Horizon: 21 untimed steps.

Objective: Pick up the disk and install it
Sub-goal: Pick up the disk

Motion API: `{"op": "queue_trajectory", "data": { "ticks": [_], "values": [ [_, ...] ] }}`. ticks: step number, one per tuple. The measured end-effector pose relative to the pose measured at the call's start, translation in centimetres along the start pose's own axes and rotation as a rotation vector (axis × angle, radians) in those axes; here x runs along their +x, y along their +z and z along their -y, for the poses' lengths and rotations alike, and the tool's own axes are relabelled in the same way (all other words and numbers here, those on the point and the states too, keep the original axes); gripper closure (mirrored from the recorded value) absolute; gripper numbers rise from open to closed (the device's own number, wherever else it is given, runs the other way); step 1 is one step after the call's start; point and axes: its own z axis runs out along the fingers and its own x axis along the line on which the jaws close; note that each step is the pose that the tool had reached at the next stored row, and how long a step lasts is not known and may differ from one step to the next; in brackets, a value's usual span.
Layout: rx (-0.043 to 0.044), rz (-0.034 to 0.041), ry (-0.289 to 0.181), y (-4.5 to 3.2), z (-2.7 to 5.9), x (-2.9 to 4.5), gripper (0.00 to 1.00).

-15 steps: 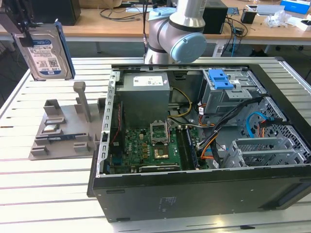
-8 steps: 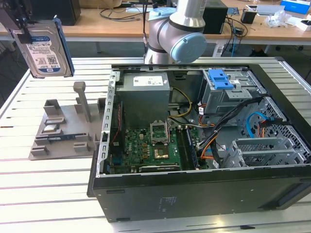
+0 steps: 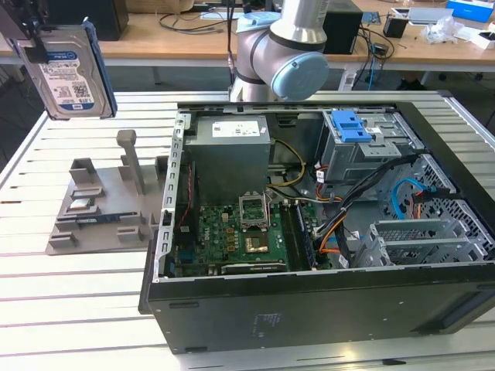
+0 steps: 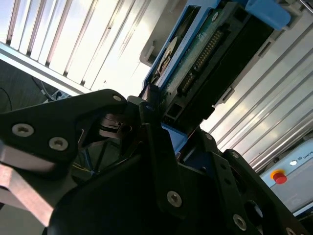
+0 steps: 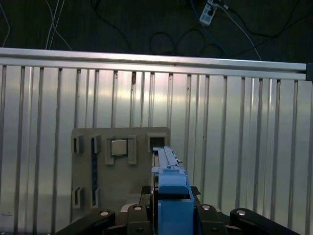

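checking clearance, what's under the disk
Below the held disk, the first wrist view shows the grey fixture on the slatted table, a square chip in one pocket. The fixture's part behind the disk is covered.

The disk (image 3: 71, 73) aloft at the exterior view's left, parts holder (image 3: 100, 209) on the table (image 3: 77, 294) beneath it, computer case (image 3: 309, 309) beside the holder toward that view's right, drive cage (image 3: 363, 151) inside.

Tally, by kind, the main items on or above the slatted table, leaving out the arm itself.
disk, clamped in the gripper: 1
open computer case: 1
grey parts holder: 1
Total: 3
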Motion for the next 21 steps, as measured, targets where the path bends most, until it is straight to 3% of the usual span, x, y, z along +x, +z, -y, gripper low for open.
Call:
{"op": "queue_trajectory", "data": {
  "ticks": [21],
  "values": [
    [0.0004,0.0057,0.000,-2.93,-0.06,-0.02,0.64]
  ]
}}
